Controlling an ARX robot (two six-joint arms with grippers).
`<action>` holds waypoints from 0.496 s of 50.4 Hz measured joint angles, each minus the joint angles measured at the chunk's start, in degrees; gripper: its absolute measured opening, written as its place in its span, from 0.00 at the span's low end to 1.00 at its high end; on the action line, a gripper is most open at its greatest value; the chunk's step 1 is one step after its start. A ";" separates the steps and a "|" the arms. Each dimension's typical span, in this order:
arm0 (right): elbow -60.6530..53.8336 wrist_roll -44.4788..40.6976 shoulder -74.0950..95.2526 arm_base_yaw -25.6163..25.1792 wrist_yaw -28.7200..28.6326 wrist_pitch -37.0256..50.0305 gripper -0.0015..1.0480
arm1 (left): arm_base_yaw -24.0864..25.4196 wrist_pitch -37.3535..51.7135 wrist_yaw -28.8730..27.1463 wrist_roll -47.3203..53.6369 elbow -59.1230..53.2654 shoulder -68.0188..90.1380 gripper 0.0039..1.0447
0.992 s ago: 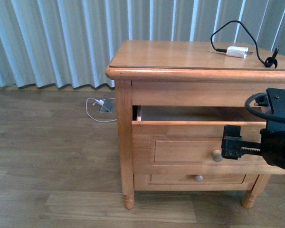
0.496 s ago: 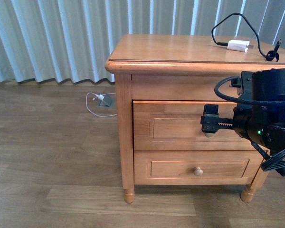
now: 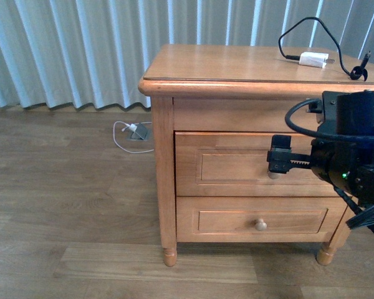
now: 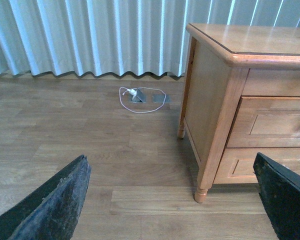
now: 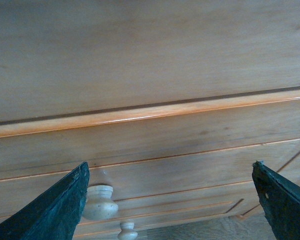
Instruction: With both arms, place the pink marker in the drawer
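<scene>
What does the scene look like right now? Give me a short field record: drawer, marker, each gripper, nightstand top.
upper drawer: shut, flush with the nightstand front
pink marker: not visible in any view
right gripper: open, at the upper drawer's knob, holding nothing
left gripper: open, empty, away from the nightstand, over the floor
nightstand top: white charger block with black cable
lower drawer: shut

Soft even daylight, faint shadows, sharp focus, no glare
</scene>
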 joint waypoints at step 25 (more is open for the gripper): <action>-24.72 6.05 -35.41 1.97 -6.10 -10.60 0.92 | 0.00 0.00 -0.02 0.00 0.00 0.00 0.95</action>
